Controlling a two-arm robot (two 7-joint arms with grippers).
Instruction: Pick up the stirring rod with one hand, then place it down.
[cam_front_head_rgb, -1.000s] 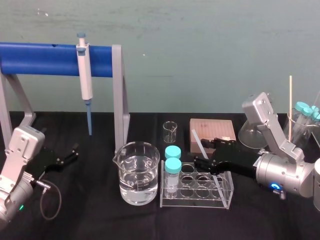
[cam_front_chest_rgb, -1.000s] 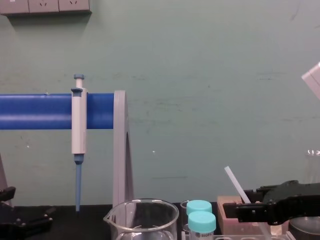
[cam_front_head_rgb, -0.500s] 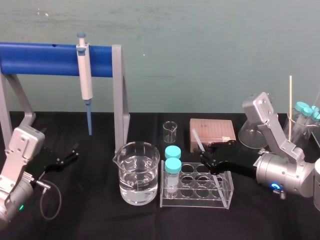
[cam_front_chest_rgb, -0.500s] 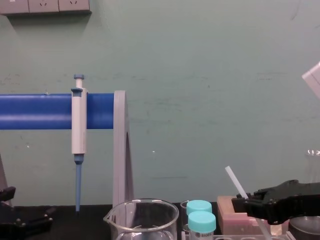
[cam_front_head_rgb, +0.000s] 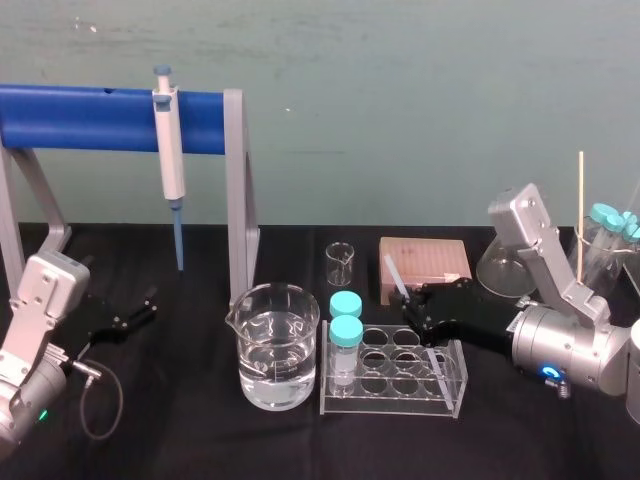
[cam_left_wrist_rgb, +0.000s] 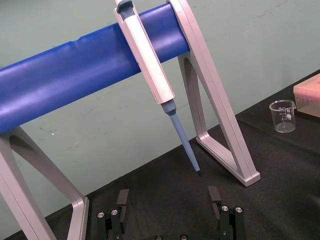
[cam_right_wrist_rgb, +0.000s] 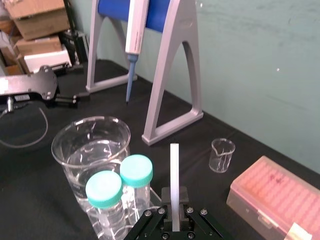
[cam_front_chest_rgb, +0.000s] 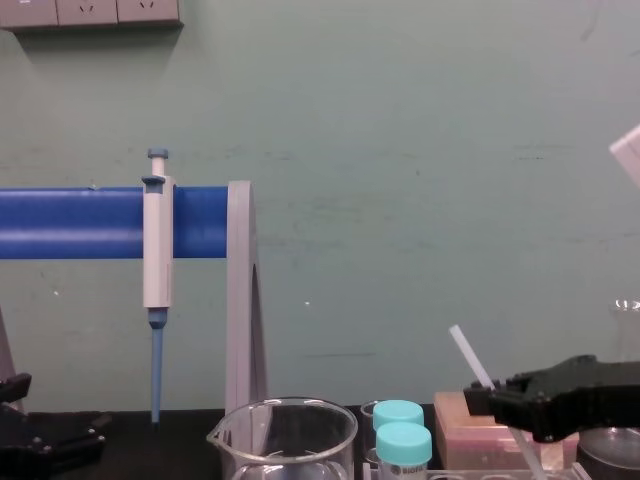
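Right gripper (cam_front_head_rgb: 413, 308) closed, tilted stirring rod (cam_front_head_rgb: 393, 270) pinched between its fingers, left gripper (cam_front_head_rgb: 137, 310) parked wide

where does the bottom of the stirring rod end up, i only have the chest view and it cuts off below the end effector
observer: In the head view the stirring rod slants down through the right end effector to the right end of the clear tube rack. Whether its tip sits in a hole, I cannot tell.
operator: is it actually gripped
observer: Yes. The right wrist view shows the end effector shut on the rod, with the rod's upper part sticking out past it.
operator: and the left arm
observer: The left end effector is parked low beside the blue stand, open and holding nothing.
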